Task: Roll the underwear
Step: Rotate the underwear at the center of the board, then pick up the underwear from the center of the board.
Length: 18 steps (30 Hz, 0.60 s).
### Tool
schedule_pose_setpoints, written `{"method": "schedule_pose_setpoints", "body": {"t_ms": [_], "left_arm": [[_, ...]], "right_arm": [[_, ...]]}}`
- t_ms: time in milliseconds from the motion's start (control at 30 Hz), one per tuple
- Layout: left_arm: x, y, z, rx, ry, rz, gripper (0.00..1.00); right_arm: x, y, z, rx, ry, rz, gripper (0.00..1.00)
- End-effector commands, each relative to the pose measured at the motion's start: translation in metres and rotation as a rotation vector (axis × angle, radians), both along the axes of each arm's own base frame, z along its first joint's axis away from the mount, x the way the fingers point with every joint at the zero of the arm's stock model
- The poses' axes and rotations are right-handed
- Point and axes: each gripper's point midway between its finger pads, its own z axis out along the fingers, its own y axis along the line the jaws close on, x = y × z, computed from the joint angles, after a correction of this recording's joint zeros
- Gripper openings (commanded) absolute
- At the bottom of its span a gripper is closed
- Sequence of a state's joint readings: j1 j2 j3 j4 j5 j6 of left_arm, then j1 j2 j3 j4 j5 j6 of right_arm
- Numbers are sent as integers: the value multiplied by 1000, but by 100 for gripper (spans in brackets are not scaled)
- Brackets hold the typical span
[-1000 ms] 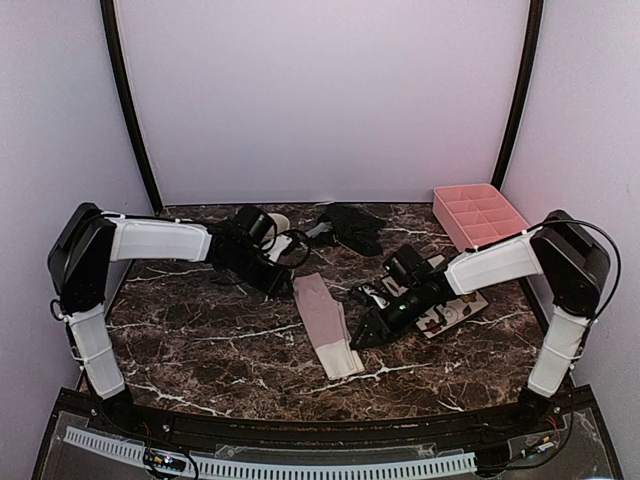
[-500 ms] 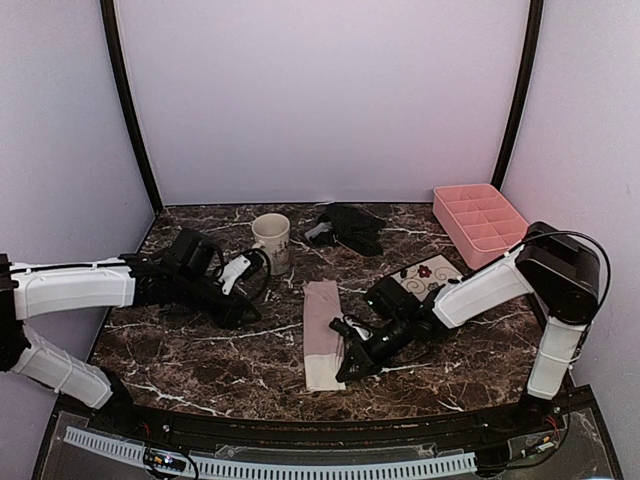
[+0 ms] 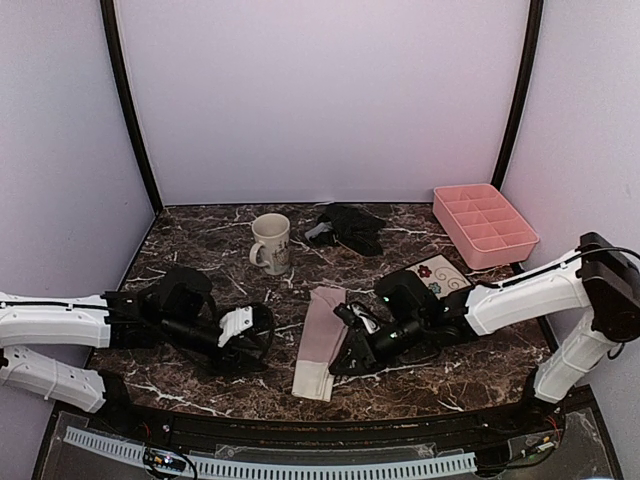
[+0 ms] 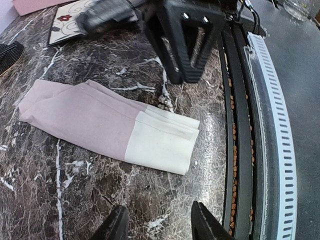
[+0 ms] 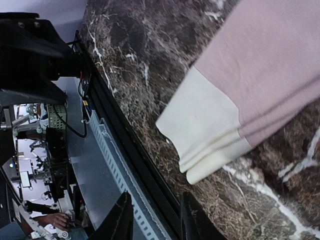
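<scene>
The pink and white underwear (image 3: 320,342) lies folded in a long strip on the marble table, white end toward the front edge; it also shows in the left wrist view (image 4: 110,125) and the right wrist view (image 5: 240,100). The black ribbed underwear (image 3: 350,226) lies crumpled at the back centre. My left gripper (image 3: 262,334) is open and empty, over the table left of the strip's white end (image 4: 158,227). My right gripper (image 3: 343,358) is open and empty, just right of the white end (image 5: 152,220).
A cream mug (image 3: 272,243) stands at the back left. A flowered white square plate (image 3: 432,276) lies right of the strip, partly under my right arm. A pink divided tray (image 3: 484,225) sits at the back right. The table's front edge (image 3: 320,415) is close.
My left arm swung toward the front and rose beside the strip. My right gripper moved left and forward to the white end. The strip has shifted and now slants toward the front left.
</scene>
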<state>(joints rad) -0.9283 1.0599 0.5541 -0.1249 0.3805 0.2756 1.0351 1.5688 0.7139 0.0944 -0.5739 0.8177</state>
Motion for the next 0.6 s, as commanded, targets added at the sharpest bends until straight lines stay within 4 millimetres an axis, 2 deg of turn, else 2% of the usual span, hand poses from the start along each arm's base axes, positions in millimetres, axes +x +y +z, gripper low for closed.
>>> {"method": "schedule_pose_setpoints", "body": {"t_ms": [0, 100, 233, 333, 433, 567], "left_arm": [[-9, -12, -8, 39, -157, -162, 45], [-18, -20, -17, 63, -208, -235, 45], [-23, -26, -27, 80, -235, -276, 44], [-25, -28, -34, 103, -253, -304, 44], [-25, -34, -39, 110, -273, -332, 43], [-28, -46, -49, 106, -271, -365, 40]], "right_arm": [[29, 30, 24, 41, -125, -4, 33], [32, 54, 20, 61, -110, 55, 31], [29, 66, -5, 51, -86, 119, 29], [21, 59, -30, 9, -54, 154, 26], [15, 37, -56, -63, -32, 162, 24], [14, 15, -70, -106, -11, 161, 22]]}}
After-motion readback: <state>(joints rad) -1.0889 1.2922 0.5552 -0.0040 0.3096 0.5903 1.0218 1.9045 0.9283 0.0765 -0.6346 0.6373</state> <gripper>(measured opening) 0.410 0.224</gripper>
